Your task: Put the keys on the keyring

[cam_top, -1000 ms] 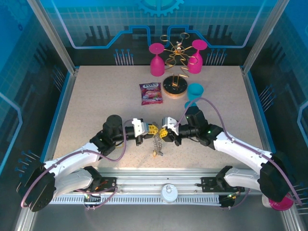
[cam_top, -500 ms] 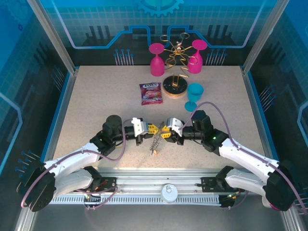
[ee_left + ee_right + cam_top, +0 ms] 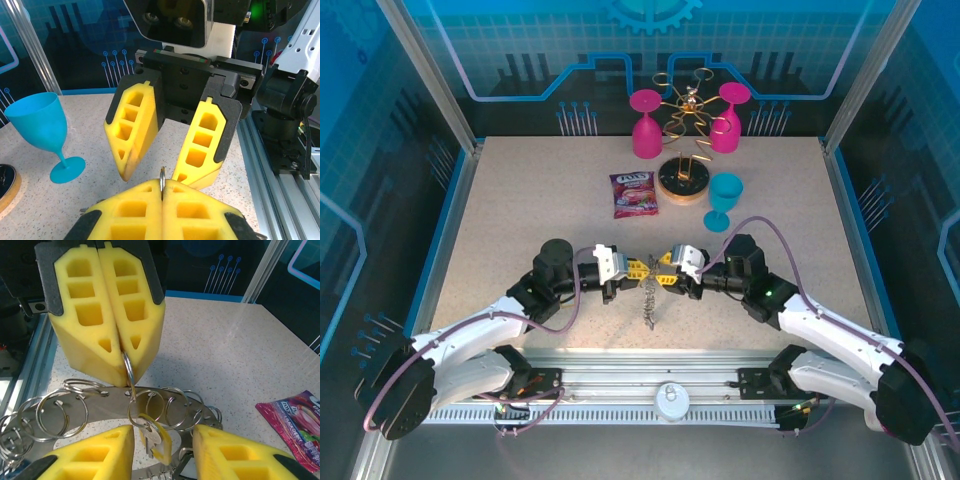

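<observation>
No word or number can be read with certainty. The only printed lettering stands on the purple and red snack packet [image 3: 634,193], which lies on the table just at nine o'clock of the round wooden rack base [image 3: 682,184]. A short white word runs across its upper part, but in the top view the letters are too small to tell. In the right wrist view the same packet [image 3: 295,415] sits at four o'clock of the picture, and its white letters are blurred and cut by the edge. On the back wall panel, at twelve o'clock, a light blue gear sign [image 3: 655,20] is printed, without text.
</observation>
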Robot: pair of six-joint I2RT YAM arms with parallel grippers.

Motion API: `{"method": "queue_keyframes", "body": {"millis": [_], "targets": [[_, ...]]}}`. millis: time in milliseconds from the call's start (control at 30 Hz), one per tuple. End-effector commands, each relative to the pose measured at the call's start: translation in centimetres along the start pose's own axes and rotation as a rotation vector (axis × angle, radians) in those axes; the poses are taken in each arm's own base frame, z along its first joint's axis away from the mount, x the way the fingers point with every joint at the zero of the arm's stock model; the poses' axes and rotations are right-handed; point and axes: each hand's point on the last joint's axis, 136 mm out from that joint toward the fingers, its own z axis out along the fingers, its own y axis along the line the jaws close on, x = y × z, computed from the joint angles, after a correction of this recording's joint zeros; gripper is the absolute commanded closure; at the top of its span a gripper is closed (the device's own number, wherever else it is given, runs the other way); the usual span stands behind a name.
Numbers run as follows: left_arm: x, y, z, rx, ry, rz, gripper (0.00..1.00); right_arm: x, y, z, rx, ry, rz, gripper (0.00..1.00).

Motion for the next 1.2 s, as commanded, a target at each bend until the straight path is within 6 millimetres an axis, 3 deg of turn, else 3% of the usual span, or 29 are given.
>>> {"method": "queue_keyframes", "body": {"millis": [0, 333, 567, 700, 900, 1167], "targets": [[-1.4, -0.4, 0.0, 0.031, -0.050, 0.025, 1.00, -0.9, 0.9, 0.3, -0.060, -0.040, -0.026, 0.67], [-1.9, -0.3, 0.0, 0.034, -0.067, 0.032, 1.00, -0.5, 1.8, 0.9, -0.127, -0.027, -0.011, 0.75], [-1.9, -0.2, 0.0, 0.026, -0.068, 0.038, 1.00, -1.1, 2.1, 0.9, -0.150, -0.041, -0.013, 0.93], [-2.0, -0.2, 0.1, 0.028, -0.074, 0.043, 1.00, -0.9, 2.5, 1.2, -0.166, -0.024, -0.023, 0.98], [-2.3, 0.0, 0.3, 0.030, -0.081, 0.049, 1.00, -0.3, 2.8, 2.0, -0.150, 0.040, -0.082, 1.00], [-2.2, 0.2, 0.3, 0.017, -0.082, 0.055, 1.00, 0.3, 1.7, 2.1, -0.068, 0.093, -0.119, 1.00]]}}
